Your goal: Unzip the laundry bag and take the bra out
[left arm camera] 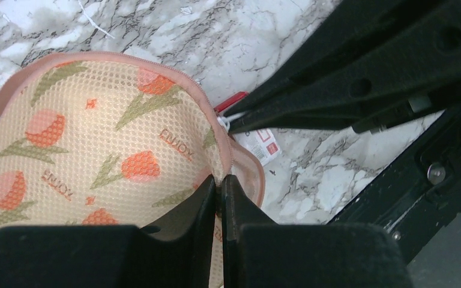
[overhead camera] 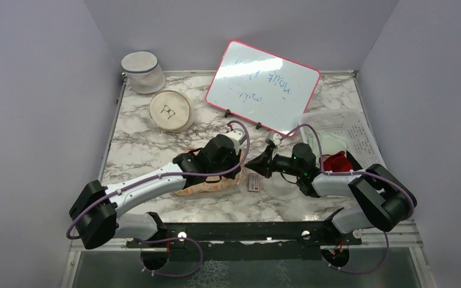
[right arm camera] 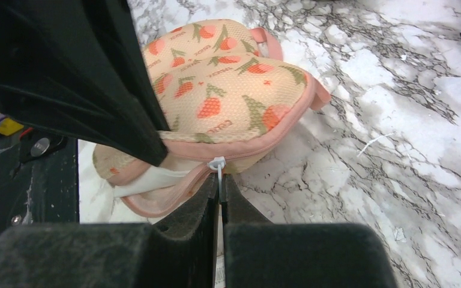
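The laundry bag, cream mesh with pink zipper edging, lies on the marble table between both arms. The bra is still inside. My left gripper is shut on the bag's mesh edge by the zipper; in the top view it sits over the bag's right end. My right gripper is shut on the white zipper pull; in the top view it meets the left gripper. Left of the pull the zipper gapes, showing white lining.
A small red-and-white label lies beside the bag. A whiteboard leans at the back. A white basket with a red cloth stands at the right. A round cream disc and a mesh cylinder sit back left.
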### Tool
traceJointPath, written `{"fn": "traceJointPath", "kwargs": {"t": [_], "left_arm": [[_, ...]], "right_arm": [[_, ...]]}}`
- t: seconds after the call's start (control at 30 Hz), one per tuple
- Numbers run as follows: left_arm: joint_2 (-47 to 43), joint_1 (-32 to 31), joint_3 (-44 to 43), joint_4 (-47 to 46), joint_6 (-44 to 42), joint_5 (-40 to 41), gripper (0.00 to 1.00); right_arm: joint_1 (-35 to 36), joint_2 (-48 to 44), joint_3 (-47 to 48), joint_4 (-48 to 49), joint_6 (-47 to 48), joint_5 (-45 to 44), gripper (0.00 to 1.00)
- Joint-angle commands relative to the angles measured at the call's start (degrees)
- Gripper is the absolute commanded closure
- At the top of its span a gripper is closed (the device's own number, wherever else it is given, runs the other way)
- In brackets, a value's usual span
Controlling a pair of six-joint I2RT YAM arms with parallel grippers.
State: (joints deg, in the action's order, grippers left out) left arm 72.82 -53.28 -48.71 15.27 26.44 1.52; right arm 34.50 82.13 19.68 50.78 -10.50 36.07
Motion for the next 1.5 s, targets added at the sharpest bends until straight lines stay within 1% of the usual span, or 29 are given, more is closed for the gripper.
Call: {"fn": "traceJointPath", "kwargs": {"t": [0.0, 0.2, 0.33, 0.47, 0.63, 0.73, 0.77, 0.87, 0.97, 1.0, 1.03, 1.07, 1.13, 1.23, 1.3, 1.4, 1.47], "left_arm": [[-4.56, -0.16, 1.32, 0.88, -8.35, -6.0, 1.0], [-5.81, -0.23, 0.62, 3.82, -17.16, -12.1, 1.0], [-5.55, -0.93, -0.11, 4.54, -20.87, -14.83, 1.0], [-4.93, -3.32, -1.34, 4.32, -26.67, -13.63, 1.0], [-0.23, -5.03, -2.0, 4.22, -32.5, -7.17, 1.0], [4.0, -5.16, -0.73, 3.93, -32.23, -2.63, 1.0], [6.38, -5.17, 1.4, 3.39, -28.56, 1.11, 1.0], [5.37, -5.17, 2.62, 3.19, -23.15, 1.73, 1.0], [2.42, -5.17, 3.7, 3.28, -17.84, 2.08, 0.85], [1.36, -5.17, 3.85, 3.28, -16.07, 1.89, 0.76], [0.41, -5.17, 3.75, 3.27, -14.21, 1.57, 0.65], [-0.43, -5.17, 3.59, 3.2, -12.36, 1.17, 0.57], [-1.79, -5.17, 2.91, 2.93, -9.4, 0.15, 0.48], [-3.45, -5.17, 1.99, 0.92, -5.46, -0.46, 0.4], [-3.77, -5.17, 1.13, -0.91, -4.48, -0.13, 0.33], [-1.9, -5.17, -1.7, -0.94, -4.75, 3.2, 0.33], [0.33, -5.17, -3.83, 0.43, -5.26, 6.0, 0.36]], "right_arm": [[-0.01, 0.76, 0.7, 0.43, -1.93, -5.74, 0.99], [-0.32, 0.33, -0.18, 0.4, -2.86, -11.7, 0.99], [-1.24, 0.71, -0.44, 0.46, -3.98, -13.09, 0.99], [-2.74, 2.76, -0.1, 1.07, -5.98, -12.24, 0.99], [-3.94, 3.17, -1.14, 3.94, -7.38, -11.3, 0.99], [-4.0, 1.47, -2.38, 5.11, -6.87, -11.57, 0.99], [-4.0, -0.14, -3.02, 5.14, -5.07, -10.14, 0.99], [-4.0, -1.24, -2.55, 4.38, -2.16, -6.24, 0.99], [-4.07, -1.77, -2.27, 4.2, -1.47, -2.9, 0.99], [-4.01, -1.8, -2.39, 4.82, -1.45, -1.78, 0.99], [-4.0, -1.65, -2.41, 5.36, -1.66, -0.86, 0.99], [-4.0, -1.4, -2.3, 5.91, -1.96, 0.21, 0.99], [-4.0, -0.68, -1.73, 6.1, -2.29, 2.06, 0.99], [-4.0, -0.18, -1.15, 6.21, -2.71, 3.94, 0.99], [-4.0, -0.23, -1.16, 6.62, -2.97, 4.7, 0.99], [-3.99, -0.47, -1.29, 6.81, -3.06, 5.23, 0.99], [-4.0, -0.72, -1.44, 6.85, -3.04, 5.44, 0.99]]}}
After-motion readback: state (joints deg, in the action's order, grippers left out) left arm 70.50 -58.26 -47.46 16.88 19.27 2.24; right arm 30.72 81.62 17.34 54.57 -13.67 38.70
